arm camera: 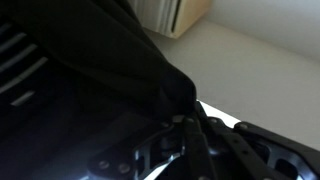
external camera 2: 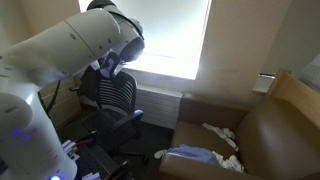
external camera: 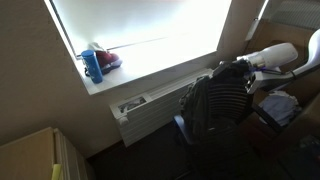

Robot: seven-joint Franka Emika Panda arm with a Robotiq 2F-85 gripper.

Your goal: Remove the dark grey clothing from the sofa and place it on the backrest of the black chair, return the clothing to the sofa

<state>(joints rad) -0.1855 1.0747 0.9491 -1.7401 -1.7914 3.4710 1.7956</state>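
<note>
The dark grey clothing (arm camera: 90,70) fills most of the wrist view as a bunched dark fold. My gripper (arm camera: 192,119) is shut on its edge, the fabric pinched where the fingers meet. In both exterior views the clothing (external camera: 230,76) (external camera 2: 107,66) lies over the top of the black chair's (external camera: 213,112) (external camera 2: 118,95) slatted backrest, with the gripper (external camera: 243,66) (external camera 2: 112,60) right at it. The white arm (external camera 2: 70,50) takes up the foreground of an exterior view. The brown sofa (external camera 2: 290,112) stands apart from the chair, with none of the dark clothing on it.
Small white items (external camera 2: 222,132) and a light blue cloth (external camera 2: 195,153) lie on the sofa seat. A blue bottle (external camera: 93,66) and a red object (external camera: 109,60) sit on the window sill above a radiator (external camera: 150,106). A wooden cabinet (external camera: 30,155) stands nearby.
</note>
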